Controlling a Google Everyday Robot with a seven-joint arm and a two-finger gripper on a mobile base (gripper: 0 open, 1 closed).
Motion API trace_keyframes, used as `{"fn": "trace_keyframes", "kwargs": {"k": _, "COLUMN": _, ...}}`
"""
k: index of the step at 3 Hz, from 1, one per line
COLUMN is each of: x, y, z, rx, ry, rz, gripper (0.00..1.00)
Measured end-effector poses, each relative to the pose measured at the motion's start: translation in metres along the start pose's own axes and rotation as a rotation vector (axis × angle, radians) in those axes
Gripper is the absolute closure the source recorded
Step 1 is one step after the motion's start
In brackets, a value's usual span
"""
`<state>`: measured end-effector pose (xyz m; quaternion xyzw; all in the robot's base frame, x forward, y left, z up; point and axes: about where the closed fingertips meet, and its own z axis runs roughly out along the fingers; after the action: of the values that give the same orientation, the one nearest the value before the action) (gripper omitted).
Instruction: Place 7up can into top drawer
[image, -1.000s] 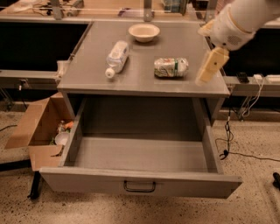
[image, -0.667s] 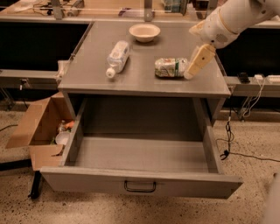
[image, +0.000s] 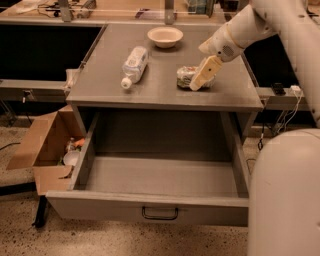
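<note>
The 7up can (image: 186, 77) lies on its side on the grey cabinet top (image: 160, 90), right of centre, silvery with green markings. My gripper (image: 202, 75) reaches down from the upper right, and its cream fingers (image: 205, 73) sit over the can's right half and hide it. The top drawer (image: 160, 210) is pulled wide open below, grey and empty inside, with a dark bar handle (image: 160, 214) at the centre of its front panel.
A clear plastic water bottle (image: 134, 65) lies left of the can. A cream bowl (image: 165, 36) stands at the back. An open cardboard box (image: 42, 145) sits on the floor to the left. My white base (image: 285, 195) fills the lower right. A desk runs behind.
My gripper has moved left from beside the can's right end until it is over the can. The can, bottle, bowl and drawer have not moved.
</note>
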<state>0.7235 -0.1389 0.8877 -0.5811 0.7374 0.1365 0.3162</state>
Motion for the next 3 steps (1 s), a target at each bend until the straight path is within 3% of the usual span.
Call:
{"fn": "trace_keyframes", "kwargs": {"k": 1, "x": 0.012, "y": -0.005, "z": 0.028, "rx": -0.038, "ry": 0.036, "rz": 0.051, "gripper": 0.18}}
{"fn": "trace_keyframes", "kwargs": {"k": 2, "x": 0.023, "y": -0.005, "z": 0.050, "rx": -0.071, "ry": 0.091, "rz": 0.062, "gripper": 0.42}}
{"fn": "trace_keyframes", "kwargs": {"k": 3, "x": 0.023, "y": -0.005, "z": 0.049, "rx": -0.072, "ry": 0.097, "rz": 0.061, "gripper": 0.65}}
